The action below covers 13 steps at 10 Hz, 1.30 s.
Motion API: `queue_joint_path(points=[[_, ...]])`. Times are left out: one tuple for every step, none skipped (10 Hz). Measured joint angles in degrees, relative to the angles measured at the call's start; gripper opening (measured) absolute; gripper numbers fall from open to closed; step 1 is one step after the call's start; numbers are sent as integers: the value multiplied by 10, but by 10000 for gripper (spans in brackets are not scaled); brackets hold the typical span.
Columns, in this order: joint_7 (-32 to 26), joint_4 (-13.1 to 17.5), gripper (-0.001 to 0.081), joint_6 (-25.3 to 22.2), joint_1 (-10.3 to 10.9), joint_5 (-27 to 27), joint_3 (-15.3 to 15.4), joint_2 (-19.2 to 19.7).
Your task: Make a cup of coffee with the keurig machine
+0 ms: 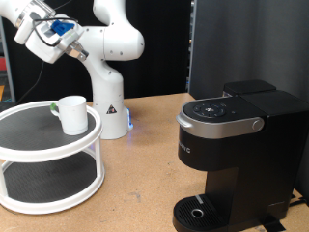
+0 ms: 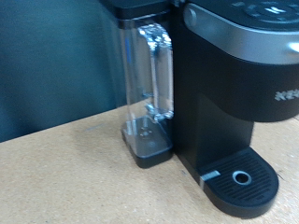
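— Up at the exterior view's top left, well above the worktop [image 1: 145,174], our gripper [image 1: 39,34] hung in the air, far from everything we cared about. Could we tell how wide the fingers stood?

— We could not. The hand was small and partly blurred in the exterior view, and the wrist view showed no fingers at all. We saw nothing held between them.

— Where were the task's things?

— The cup [image 1: 72,113] stood upright on the top tier of the white two-tier stand [image 1: 48,184], at the exterior view's left, with something small and greenish just beside it that we could not make out. The coffee machine [image 1: 237,155] sat well apart from it, at the exterior view's right, lid down, its drip tray [image 2: 241,182] bare. So the cup was not yet under the spout, we judged.

— How would we have handled the cup well?

— We judged a grasp from above on the rim or wall best, keeping the cup upright. The stand's raised rim meant lifting straight up before travelling sideways.

— And the room to move?

— Between stand and machine the worktop lay open, save for the arm's own base [image 1: 108,111] just beside the stand. At the machine it looked tighter: the tray sat under the overhanging head, so a cup would have to go in from the front, low. In the wrist view the clear water tank [image 2: 149,89] touched the machine's side, and the worktop ran on in front of the tray to the picture's bottom.
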Motion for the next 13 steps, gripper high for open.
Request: queue_joint_path(points=[[-2, -2, 7, 2, -7, 0, -4, -1], [-8, 0, 7, -4, -11, -5, -13, -1], [-13, 6, 7, -20, -13, -15, -25, -1], [-15, 16, 7, -40, -14, -29, -37, -1], [-17, 28, 7, -62, -14, -41, -50, -1], [-20, 41, 7, -82, -14, -52, -63, 0], [-26, 52, 7, -100, -14, -63, -75, 1], [-32, 60, 7, -111, -14, -74, -85, 2], [-37, 65, 7, -117, -14, -82, -93, 2], [-38, 70, 7, -126, -14, -87, -100, 2], [-39, 74, 7, -133, -14, -88, -104, 3], [-38, 72, 7, -132, -14, -87, -104, 3], [-39, 67, 7, -124, -14, -87, -104, 3]])
